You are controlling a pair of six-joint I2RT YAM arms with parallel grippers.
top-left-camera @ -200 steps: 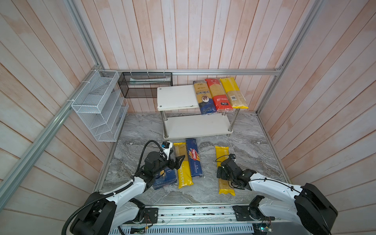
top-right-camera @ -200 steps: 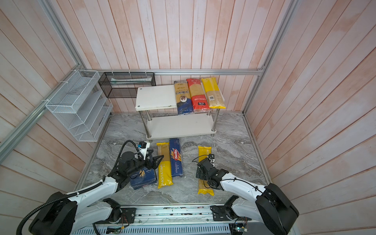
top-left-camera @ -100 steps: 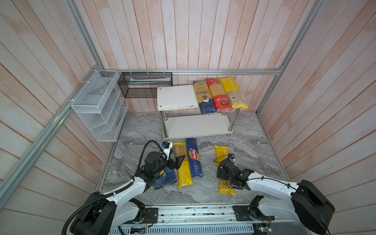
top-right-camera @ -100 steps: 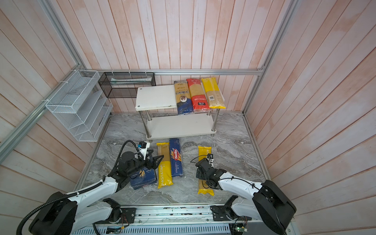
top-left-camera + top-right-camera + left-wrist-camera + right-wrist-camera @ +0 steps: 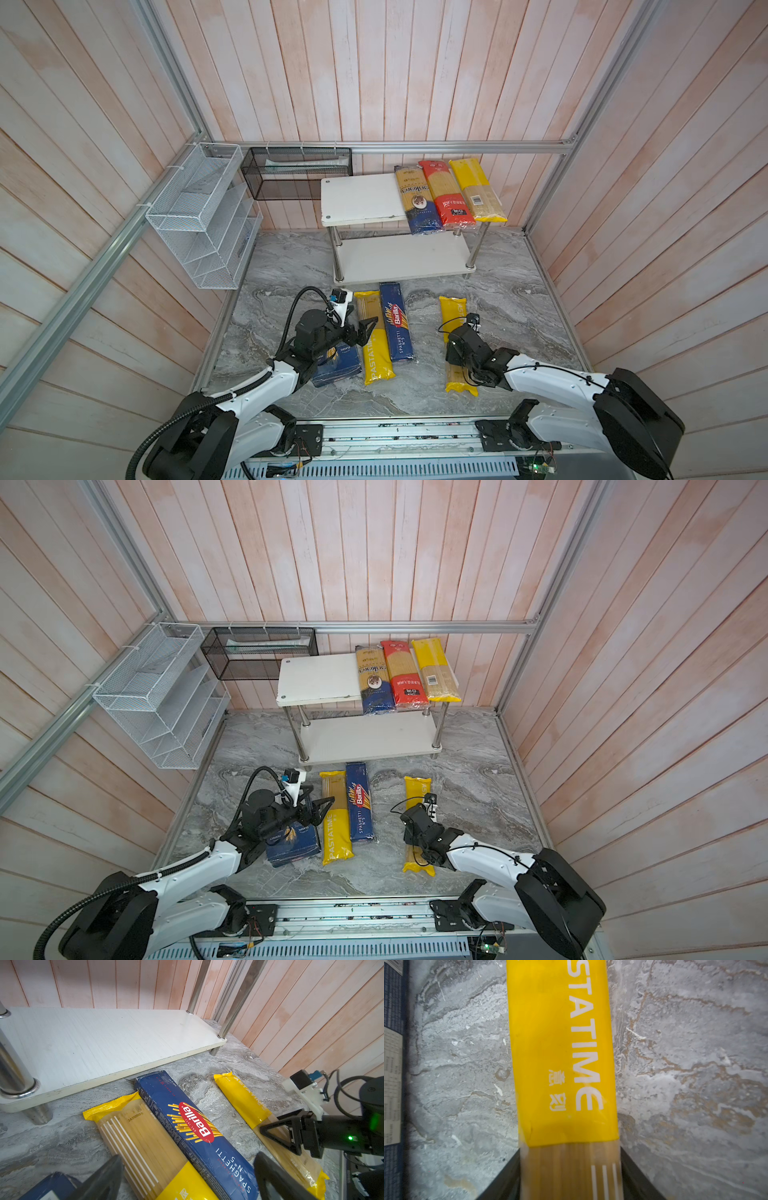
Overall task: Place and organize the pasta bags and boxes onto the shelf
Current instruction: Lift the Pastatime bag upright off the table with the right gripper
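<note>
PASTATIME bag on the right (image 5: pixel 562 1053) lies flat on the marble tabletop (image 5: pixel 519 291), lower right of centre in both top views, well apart from the shelf (image 5: pixel 361 199). Change over the last second: the right gripper (image 5: pixel 570 1157) was spread wide above this bag and its jaws have now drawn in about halfway. In the right wrist view both fingers (image 5: pixel 508 1169) press against the bag's long edges at the clear section just below the yellow band. The picture is a bit blurred, so the squeeze looks still in progress and I cannot tell how firm the hold is. The bag has shifted slightly toward the shelf but not lifted, and the arm itself has barely moved. The left gripper (image 5: pixel 188 1159) is unchanged: jaws wide apart, nothing held, hovering low over the left floor group. That group is the wide Barilla box (image 5: pixel 338 361), the left PASTATIME bag (image 5: pixel 376 357) and the Spaghetti box (image 5: pixel 397 324), all untouched at lower centre. The gold-and-blue bag (image 5: pixel 415 199), red bag (image 5: pixel 446 195) and yellow bag (image 5: pixel 478 191) sit side by side on the right half of the top board. Its left half and the lower board (image 5: pixel 399 257) are bare. Judgement: this is the grasp step for the fourth bag, lift comes next, and four items are left to shelve.
</note>
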